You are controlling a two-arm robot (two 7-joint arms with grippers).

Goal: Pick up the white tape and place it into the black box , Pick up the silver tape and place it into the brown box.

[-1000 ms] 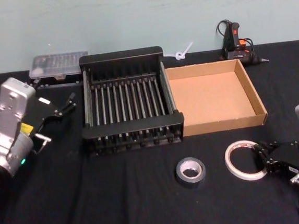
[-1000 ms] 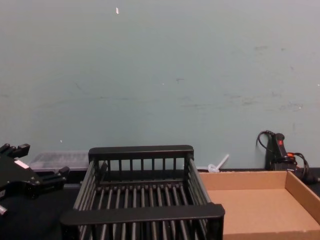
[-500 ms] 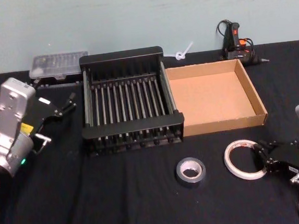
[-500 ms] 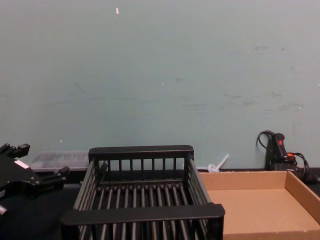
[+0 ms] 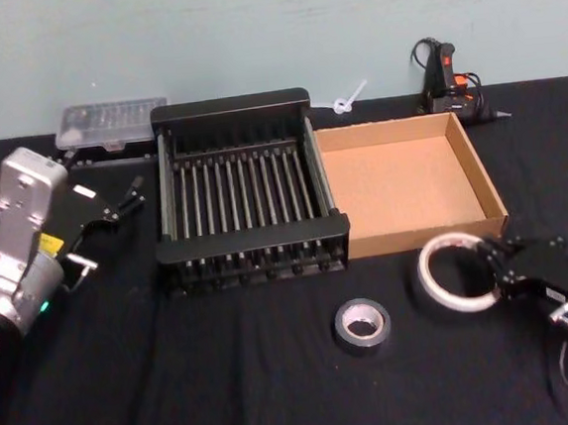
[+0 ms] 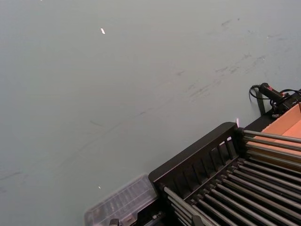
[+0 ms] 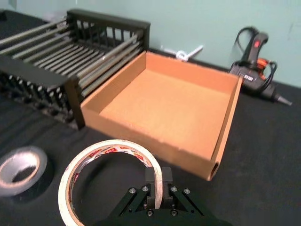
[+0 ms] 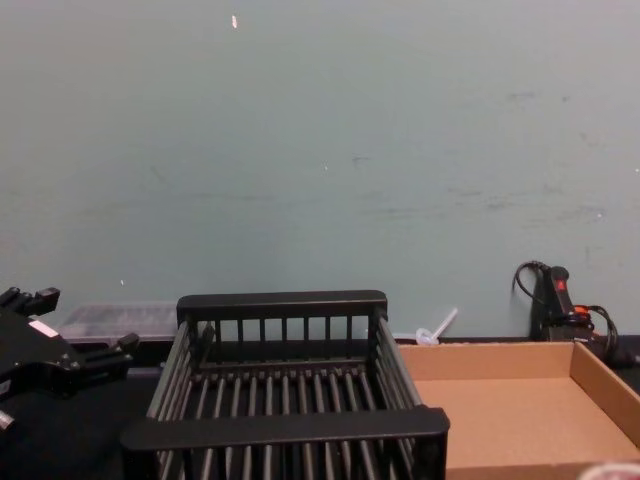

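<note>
The white tape [image 5: 426, 274] hangs tilted above the black cloth, just in front of the brown box [image 5: 406, 178], with my right gripper [image 5: 489, 270] shut on its right rim. In the right wrist view the gripper [image 7: 157, 187] pinches the white tape's [image 7: 113, 145] band, whose inner core carries reddish print. The silver tape [image 5: 362, 325] lies flat on the cloth to the left of the white one, and it is the silver tape [image 7: 34, 159] again at the right wrist view's edge. The black box [image 5: 245, 188] stands left of the brown box. My left gripper [image 5: 116, 207] stays open, left of the black box.
A clear plastic case [image 5: 111, 125] lies behind the black box's left corner. A glue gun [image 5: 449, 84] with its cord sits behind the brown box [image 7: 164, 104], next to a white plastic piece [image 5: 347, 101]. The wall runs close behind the table.
My right gripper has lifted the white tape off the cloth and carried it a little toward the brown box. The left arm and the silver tape have not moved.
</note>
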